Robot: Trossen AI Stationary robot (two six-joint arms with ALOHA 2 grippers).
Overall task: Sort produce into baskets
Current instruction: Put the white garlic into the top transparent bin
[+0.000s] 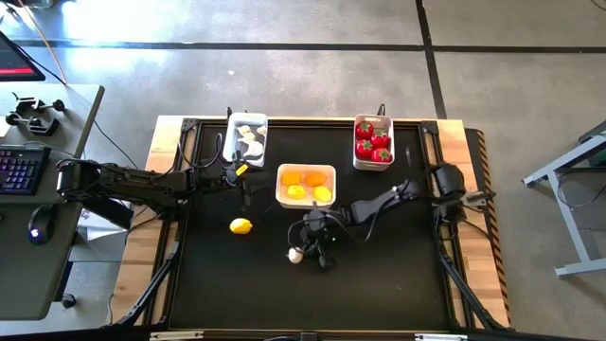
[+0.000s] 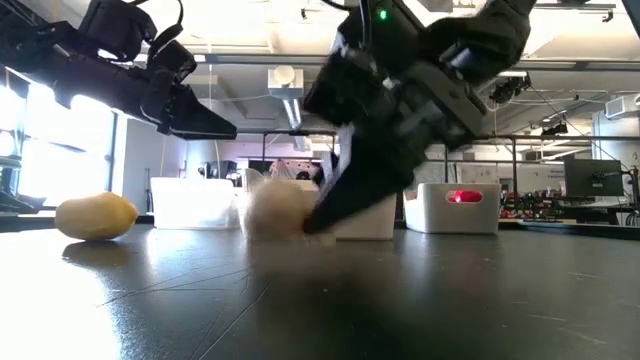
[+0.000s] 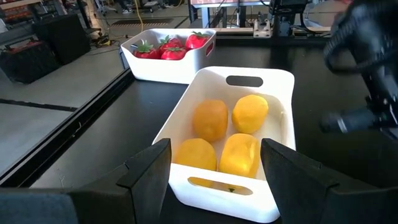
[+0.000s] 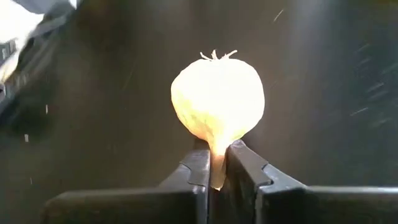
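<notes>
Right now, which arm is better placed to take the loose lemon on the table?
Left. The left gripper is open and empty near the lemon; the right gripper is shut on the garlic.

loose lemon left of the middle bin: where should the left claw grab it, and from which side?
Top-down, across its short axis at the middle. The lemon lies flat on the table, long axis roughly left-right in the high view, with nothing touching it, so the fingers likely fit on both long sides. The left claw is open nearby.

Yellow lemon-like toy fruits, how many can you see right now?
3: two yellow lemon-like toy fruits in the wide white plastic bin mid-table, one yellow lemon-like toy loose on the black tabletop.
</notes>
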